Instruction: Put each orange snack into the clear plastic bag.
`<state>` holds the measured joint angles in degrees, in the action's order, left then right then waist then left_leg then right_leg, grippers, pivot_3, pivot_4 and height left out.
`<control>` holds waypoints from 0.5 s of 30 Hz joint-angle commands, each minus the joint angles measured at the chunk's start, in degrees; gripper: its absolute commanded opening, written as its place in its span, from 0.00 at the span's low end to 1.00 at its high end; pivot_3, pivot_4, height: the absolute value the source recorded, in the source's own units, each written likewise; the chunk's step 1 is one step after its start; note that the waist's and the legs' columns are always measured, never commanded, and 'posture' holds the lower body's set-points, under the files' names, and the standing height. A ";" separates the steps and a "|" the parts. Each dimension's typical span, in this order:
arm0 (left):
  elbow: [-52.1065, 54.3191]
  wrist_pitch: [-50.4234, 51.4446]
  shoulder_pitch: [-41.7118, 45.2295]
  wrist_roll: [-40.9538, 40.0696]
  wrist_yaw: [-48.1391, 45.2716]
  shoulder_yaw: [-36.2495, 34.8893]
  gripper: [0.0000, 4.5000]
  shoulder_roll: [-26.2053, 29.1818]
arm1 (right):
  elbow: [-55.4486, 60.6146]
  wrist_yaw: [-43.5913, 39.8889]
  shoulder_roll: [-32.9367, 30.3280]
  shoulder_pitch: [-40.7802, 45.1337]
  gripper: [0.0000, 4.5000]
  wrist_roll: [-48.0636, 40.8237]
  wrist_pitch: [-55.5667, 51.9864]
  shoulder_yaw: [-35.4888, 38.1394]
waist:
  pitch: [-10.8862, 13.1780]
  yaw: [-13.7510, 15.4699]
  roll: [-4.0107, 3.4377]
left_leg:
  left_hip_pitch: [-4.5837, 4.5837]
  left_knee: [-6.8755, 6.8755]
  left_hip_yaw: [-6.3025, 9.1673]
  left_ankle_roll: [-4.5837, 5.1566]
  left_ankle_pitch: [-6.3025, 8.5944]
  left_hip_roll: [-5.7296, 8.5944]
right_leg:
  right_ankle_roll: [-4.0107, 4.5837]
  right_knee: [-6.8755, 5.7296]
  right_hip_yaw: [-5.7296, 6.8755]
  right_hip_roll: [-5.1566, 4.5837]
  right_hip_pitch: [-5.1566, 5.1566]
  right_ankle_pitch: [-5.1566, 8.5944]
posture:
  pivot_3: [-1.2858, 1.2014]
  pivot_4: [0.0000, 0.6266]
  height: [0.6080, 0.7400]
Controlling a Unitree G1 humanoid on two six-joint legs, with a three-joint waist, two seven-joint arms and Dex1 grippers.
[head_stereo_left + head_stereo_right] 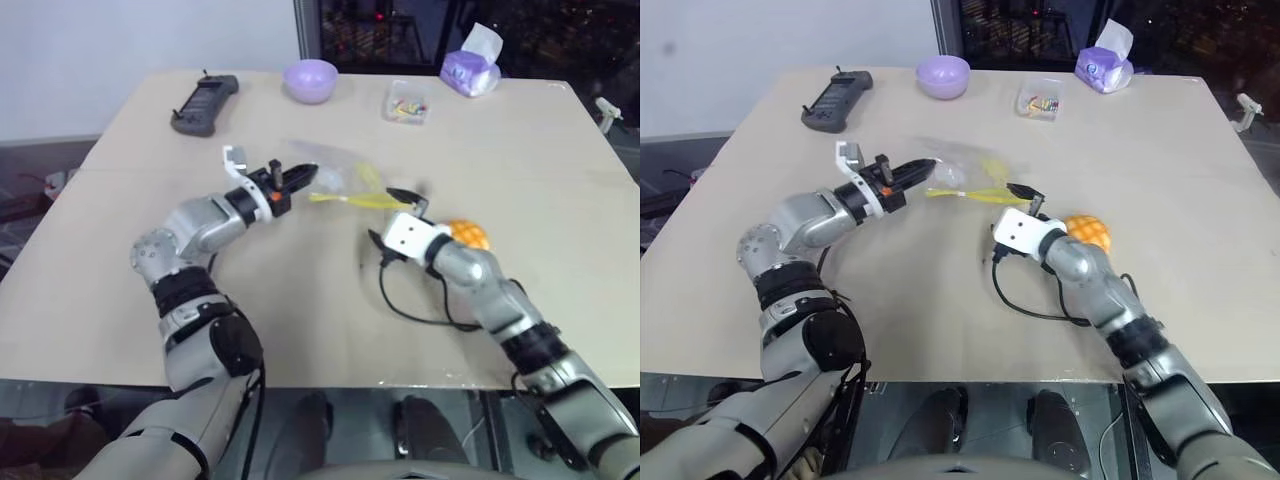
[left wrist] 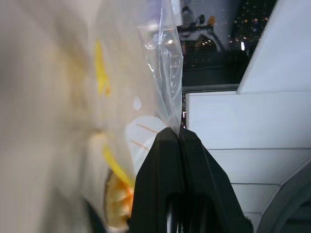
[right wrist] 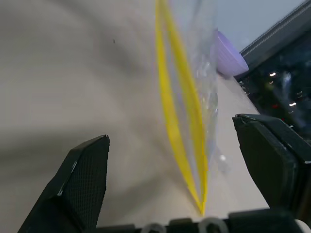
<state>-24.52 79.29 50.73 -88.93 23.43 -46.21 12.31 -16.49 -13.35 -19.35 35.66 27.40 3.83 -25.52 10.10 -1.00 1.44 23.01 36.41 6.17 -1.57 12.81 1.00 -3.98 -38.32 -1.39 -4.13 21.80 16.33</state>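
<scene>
My left gripper (image 1: 305,177) is shut on an edge of the clear plastic bag (image 1: 345,178) and holds it up off the table; the pinch shows close up in the left wrist view, fingertips (image 2: 177,141) pressed on the film. The bag's yellow seal strip (image 1: 350,198) hangs toward my right gripper (image 1: 388,216), which is open. In the right wrist view the strip (image 3: 182,136) runs between the spread fingers, ungripped. The orange snack (image 1: 468,233), a round bun with a grid top, lies on the table just behind my right wrist.
Along the table's far edge stand a black handheld device (image 1: 205,103), a purple bowl (image 1: 310,78), a small clear box of coloured bits (image 1: 405,103) and a purple tissue pack (image 1: 470,70). A black cable (image 1: 420,310) loops on the table under my right forearm.
</scene>
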 commanded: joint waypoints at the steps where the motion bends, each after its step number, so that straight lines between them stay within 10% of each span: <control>1: 4.67 -2.19 -2.27 -12.01 7.03 3.61 0.01 1.66 | -11.35 8.18 2.41 5.21 1.00 3.94 4.85 -0.72 | 0.00 -0.02 0.00 | 0.00 0.00 -0.02 0.00 0.00 0.00 | 0.00 0.00 -0.03 0.00 0.00 0.00 | 0.52 0.24 0.83; 6: 8.00 -8.55 -6.49 -22.35 12.66 9.74 0.00 4.63 | -20.25 10.23 4.51 9.15 0.82 2.64 9.62 0.50 | 0.00 -0.03 0.00 | 0.00 0.01 -0.08 0.00 0.00 0.00 | 0.02 -0.02 -0.05 0.01 0.00 -0.01 | 0.52 0.24 0.83; 10: 9.35 -12.25 -8.21 -24.07 12.98 12.17 0.00 6.02 | -20.39 9.55 4.53 9.26 0.36 1.45 10.98 1.63 | 0.00 -0.04 0.00 | 0.00 0.02 -0.09 0.00 0.00 0.02 | 0.02 -0.03 -0.06 0.01 0.00 -0.01 | 0.52 0.24 0.83; 15: 9.98 -13.76 -8.96 -24.07 11.76 14.27 0.00 7.02 | -19.87 8.31 4.29 8.85 0.02 0.86 11.80 2.03 | 0.00 -0.10 0.00 | 0.00 0.01 -0.08 0.00 0.00 0.02 | 0.02 -0.03 -0.05 0.02 0.00 -0.01 | 0.52 0.24 0.83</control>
<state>-16.91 66.33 41.76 -111.55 36.38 -32.89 17.97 -37.81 -4.82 -14.94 43.70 29.25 14.19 -25.05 10.10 -1.10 1.44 23.01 36.42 6.09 -1.57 12.80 1.02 -3.96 -38.35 -1.44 -4.11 21.80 16.32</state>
